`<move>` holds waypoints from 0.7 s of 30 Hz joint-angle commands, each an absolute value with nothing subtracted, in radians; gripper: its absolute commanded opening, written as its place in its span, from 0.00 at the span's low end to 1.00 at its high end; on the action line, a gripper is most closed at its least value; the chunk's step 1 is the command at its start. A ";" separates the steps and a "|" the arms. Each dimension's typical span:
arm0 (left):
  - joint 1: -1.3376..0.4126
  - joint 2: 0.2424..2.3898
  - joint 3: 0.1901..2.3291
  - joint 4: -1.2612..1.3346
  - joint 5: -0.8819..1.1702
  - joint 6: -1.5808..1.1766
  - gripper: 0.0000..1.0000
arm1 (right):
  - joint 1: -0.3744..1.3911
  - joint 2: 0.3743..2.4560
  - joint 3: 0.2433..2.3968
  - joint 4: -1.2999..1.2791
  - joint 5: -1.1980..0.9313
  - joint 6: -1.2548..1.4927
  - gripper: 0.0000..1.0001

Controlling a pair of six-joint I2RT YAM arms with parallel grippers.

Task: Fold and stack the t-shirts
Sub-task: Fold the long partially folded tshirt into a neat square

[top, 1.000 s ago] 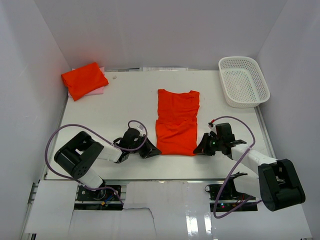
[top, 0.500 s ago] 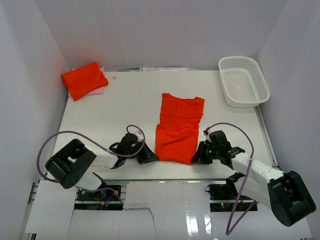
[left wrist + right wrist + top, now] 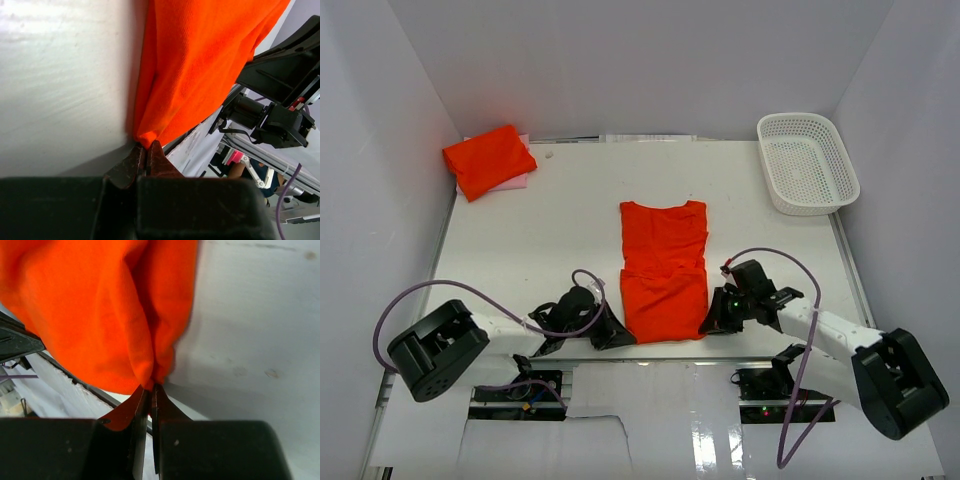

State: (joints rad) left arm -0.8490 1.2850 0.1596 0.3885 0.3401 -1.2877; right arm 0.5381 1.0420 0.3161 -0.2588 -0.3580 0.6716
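White walls [image 3: 620, 60] 3 sides; white table [image 3: 570, 215]; even light.

table [image 3: 570, 210]: white | on it: flat t-shirt [image 3: 663, 275]; folded t-shirt [image 3: 488, 158]; mesh basket [image 3: 808, 206]

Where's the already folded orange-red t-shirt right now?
Top view: the folded orange-red fabric t-shirt lies in the far left corner of the white table, on a pale pink item, opposite the white plastic mesh basket.

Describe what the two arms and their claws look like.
Both arms are built of white links and bulky black joints. A loose purple cable loops along the left arm and another along the right arm. The left claw and right claw are black, with thin, flat, dark fingers tapering to a point.
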 commanded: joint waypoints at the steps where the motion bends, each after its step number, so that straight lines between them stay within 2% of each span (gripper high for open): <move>1: -0.870 1.247 0.101 0.291 0.275 -1.330 0.00 | 0.572 1.158 0.353 -0.268 -0.333 0.632 0.08; 10: -0.916 1.131 0.100 0.181 0.250 -1.353 0.00 | 0.630 1.025 0.334 -0.330 -0.319 0.695 0.08; 21: -1.002 1.054 0.224 -0.026 0.204 -1.353 0.00 | 0.729 0.812 0.265 -0.426 -0.325 0.808 0.08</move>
